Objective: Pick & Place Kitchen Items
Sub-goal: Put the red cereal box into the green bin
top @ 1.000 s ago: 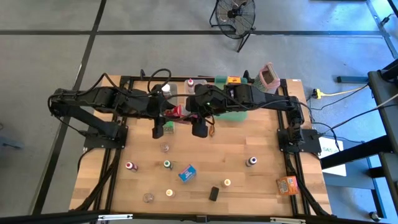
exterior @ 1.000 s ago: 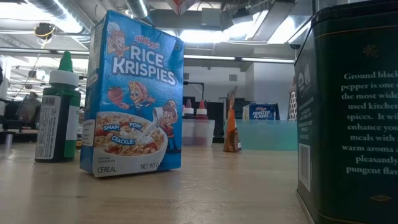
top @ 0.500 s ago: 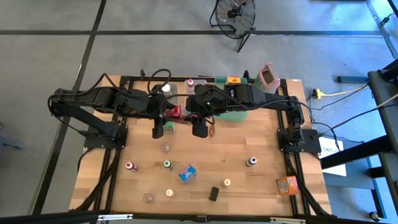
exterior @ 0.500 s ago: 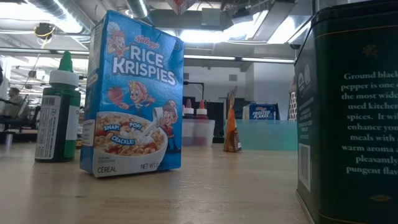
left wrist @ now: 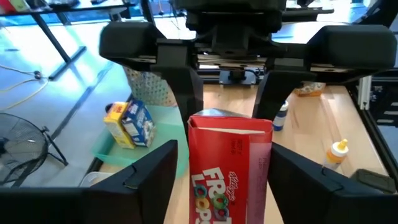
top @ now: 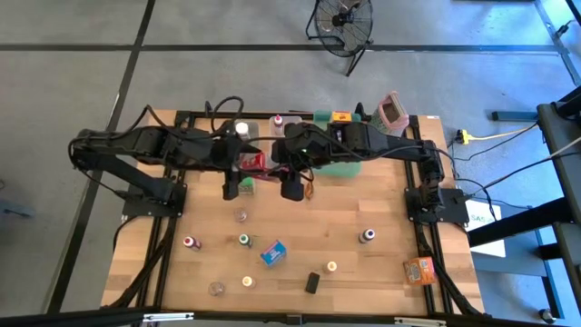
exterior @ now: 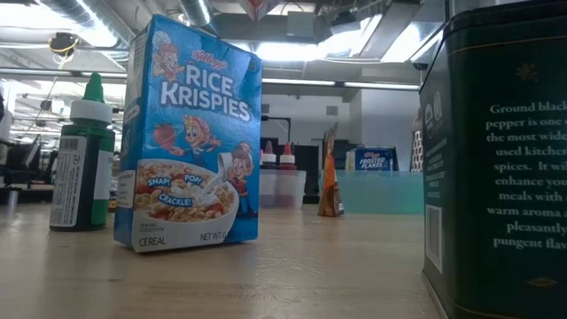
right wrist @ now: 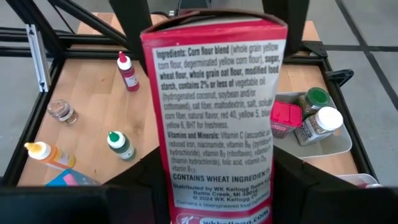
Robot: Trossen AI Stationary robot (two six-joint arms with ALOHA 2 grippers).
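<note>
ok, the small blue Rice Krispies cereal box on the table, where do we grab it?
The small blue Rice Krispies cereal box stands upright and is thin. Come down from above and pinch the two broad printed faces near the top, across its narrow depth.

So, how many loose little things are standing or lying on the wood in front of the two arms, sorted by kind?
Small bottles: 5
Clear jars: 2
Small boxes: 2
Dark tin: 1
Total: 10

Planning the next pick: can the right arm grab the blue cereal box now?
Probably not yet: the right end effector is shut on the red cereal box. The blue cereal box itself stands unobstructed.
</note>
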